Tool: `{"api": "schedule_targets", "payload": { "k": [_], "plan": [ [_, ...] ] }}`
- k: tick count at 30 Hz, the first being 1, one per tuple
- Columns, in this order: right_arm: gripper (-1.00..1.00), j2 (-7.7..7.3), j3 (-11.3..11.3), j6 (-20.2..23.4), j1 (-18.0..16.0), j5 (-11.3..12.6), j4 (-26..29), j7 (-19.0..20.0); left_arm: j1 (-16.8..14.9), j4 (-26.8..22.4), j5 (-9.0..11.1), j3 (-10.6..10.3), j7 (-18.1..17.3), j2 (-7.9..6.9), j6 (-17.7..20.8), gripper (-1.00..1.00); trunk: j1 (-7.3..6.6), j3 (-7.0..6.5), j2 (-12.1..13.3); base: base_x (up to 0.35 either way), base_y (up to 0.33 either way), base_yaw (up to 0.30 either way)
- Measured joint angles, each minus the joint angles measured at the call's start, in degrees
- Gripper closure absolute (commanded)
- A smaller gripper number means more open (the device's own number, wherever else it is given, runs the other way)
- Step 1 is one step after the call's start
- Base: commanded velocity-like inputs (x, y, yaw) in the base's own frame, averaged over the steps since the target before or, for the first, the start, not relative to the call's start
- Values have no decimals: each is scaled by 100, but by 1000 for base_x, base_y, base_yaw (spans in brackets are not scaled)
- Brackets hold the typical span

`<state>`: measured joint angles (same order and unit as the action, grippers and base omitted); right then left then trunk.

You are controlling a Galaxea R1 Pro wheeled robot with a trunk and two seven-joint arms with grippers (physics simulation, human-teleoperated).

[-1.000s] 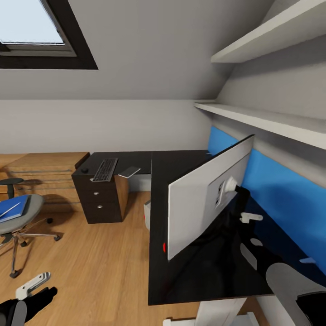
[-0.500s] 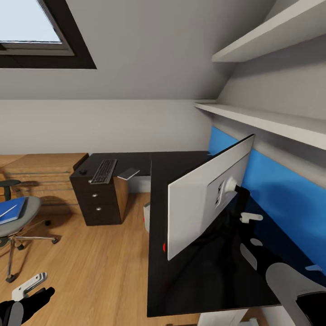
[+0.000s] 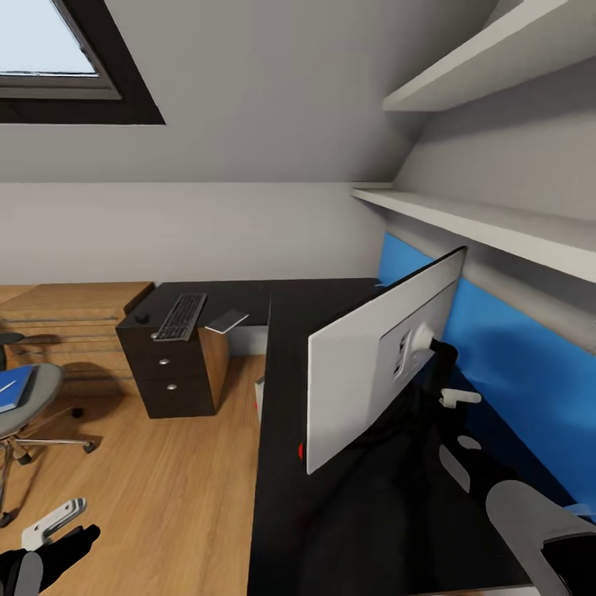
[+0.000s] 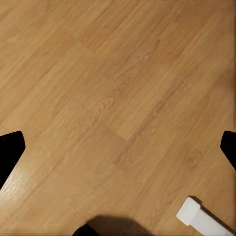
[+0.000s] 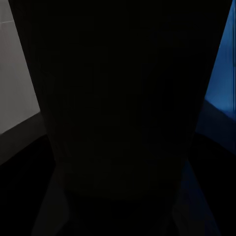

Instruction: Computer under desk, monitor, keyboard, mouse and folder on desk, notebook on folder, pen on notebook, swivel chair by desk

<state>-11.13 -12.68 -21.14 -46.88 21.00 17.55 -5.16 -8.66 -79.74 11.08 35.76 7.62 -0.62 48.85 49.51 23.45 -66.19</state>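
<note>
The monitor [image 3: 372,368] hangs over the black desk [image 3: 277,497], its pale back toward me and a red dot at its lower corner. My right gripper [image 3: 437,358] is at its black stand, shut on it; the right wrist view is nearly all dark stand. Low at the left, my left gripper [image 3: 51,530] hangs open over the wooden floor, its black fingertips [image 4: 10,152] wide apart. On the desk's far arm lie the keyboard [image 3: 180,317], the mouse [image 3: 141,318] and the notebook [image 3: 227,321]. The swivel chair [image 3: 29,397] carries the blue folder [image 3: 12,387]. The computer [image 3: 260,397] peeks from under the desk. The pen is on the folder.
A black drawer unit [image 3: 170,377] holds up the desk's far end, with a light wooden chest [image 3: 74,319] behind it. White shelves [image 3: 480,223] and a blue wall panel [image 3: 513,364] run along the right. A white bar end [image 4: 196,216] lies on the floor.
The camera has moved: desk, drawers and chair have slid left in the picture, the chair partly off the edge. The monitor and both arms keep their places in the view.
</note>
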Motion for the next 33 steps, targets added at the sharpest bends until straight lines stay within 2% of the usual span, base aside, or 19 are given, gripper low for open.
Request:
{"api": "schedule_targets", "payload": {
  "k": [5,7,9,11,33],
  "plan": [
    [100,1,-26,117,0,-3,-5,-1,-1,-139,-6,10,6,11,-6,-100,0,0,0,0,-38,0],
    [100,2,-4,189,-5,-102,31,-16,1,-197,-6,15,6,15,-5,-100,-1,-2,-2,0,-77,0],
    [100,4,-88,290,-5,-150,116,-50,-1,-236,-8,16,5,17,-7,-100,-1,-2,-2,0,-263,0],
    [100,5,-60,358,-5,-145,167,-61,-1,-244,-3,16,5,17,-7,-100,0,-2,-1,0,-281,0],
    [100,9,-53,352,-5,-140,160,-66,0,-255,-2,18,7,18,-5,-100,-1,-2,-1,0,-21,0]
  ]
}}
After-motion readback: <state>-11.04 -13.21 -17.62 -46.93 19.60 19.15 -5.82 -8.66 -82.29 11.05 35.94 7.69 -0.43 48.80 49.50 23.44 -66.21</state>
